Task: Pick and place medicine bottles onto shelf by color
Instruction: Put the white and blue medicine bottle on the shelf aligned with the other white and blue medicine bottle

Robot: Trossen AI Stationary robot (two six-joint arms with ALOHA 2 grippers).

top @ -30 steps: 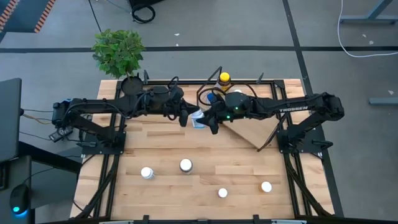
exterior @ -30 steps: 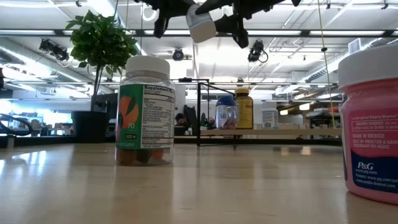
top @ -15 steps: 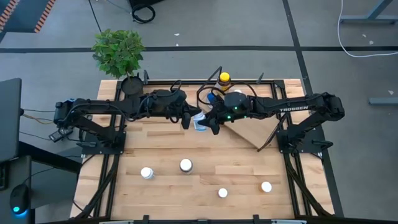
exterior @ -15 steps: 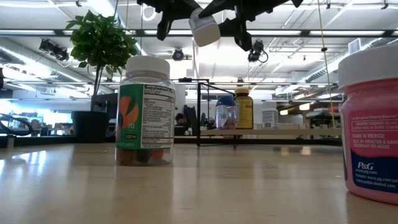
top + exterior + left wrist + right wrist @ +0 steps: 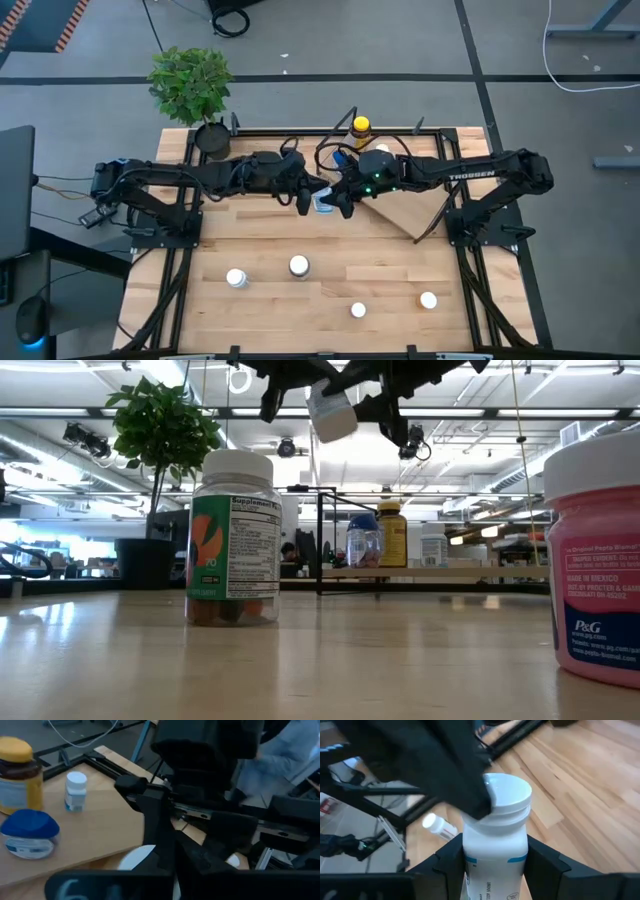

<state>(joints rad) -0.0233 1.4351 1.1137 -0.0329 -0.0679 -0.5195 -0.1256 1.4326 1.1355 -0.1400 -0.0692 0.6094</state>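
Two grippers meet above the table's far middle. We list: right gripper (image 5: 333, 200), jaws clamped on the body of a white-capped bottle (image 5: 495, 837) held aloft near the shelf (image 5: 400, 207); left gripper (image 5: 301, 199), jaws closed on nothing, its tip against that bottle's cap. We count four white-capped bottles along the near edge, and a yellow-capped amber bottle (image 5: 360, 128) at the shelf's far edge.
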